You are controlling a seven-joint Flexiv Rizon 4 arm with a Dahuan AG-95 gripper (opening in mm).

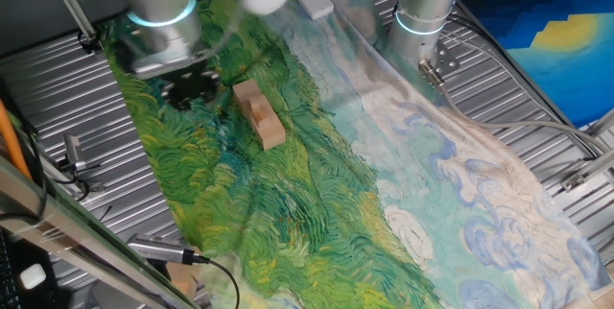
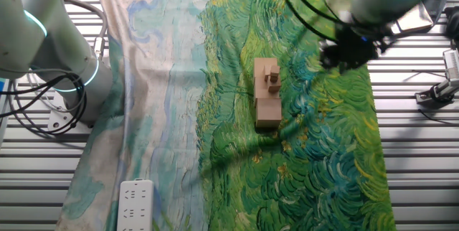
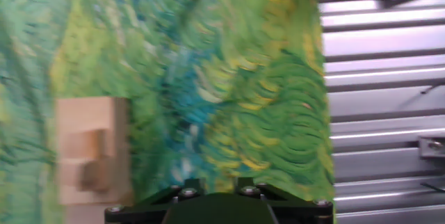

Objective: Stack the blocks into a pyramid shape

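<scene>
The blocks [image 1: 260, 114] lie as a short row of larger tan cubes on the green painted cloth, with smaller cubes [image 2: 272, 77] sitting on top near one end. In the hand view the blocks [image 3: 86, 152] lie at the lower left, blurred. My gripper [image 1: 189, 88] hangs above the cloth beside the row, apart from it. From the other side, the gripper [image 2: 344, 50] is to the right of the blocks [image 2: 267, 96]. The hand view shows two short dark fingers [image 3: 188, 184] standing apart with only cloth between them, so the gripper [image 3: 217, 182] is open and holds nothing.
A second arm's base [image 2: 43, 37] stands off the cloth's pale side. A white power strip [image 2: 135, 201] lies on the cloth's edge. Ridged metal tabletop [image 3: 382, 113] begins right beside the gripper. Cables and a clamp [image 2: 445, 87] sit on that metal.
</scene>
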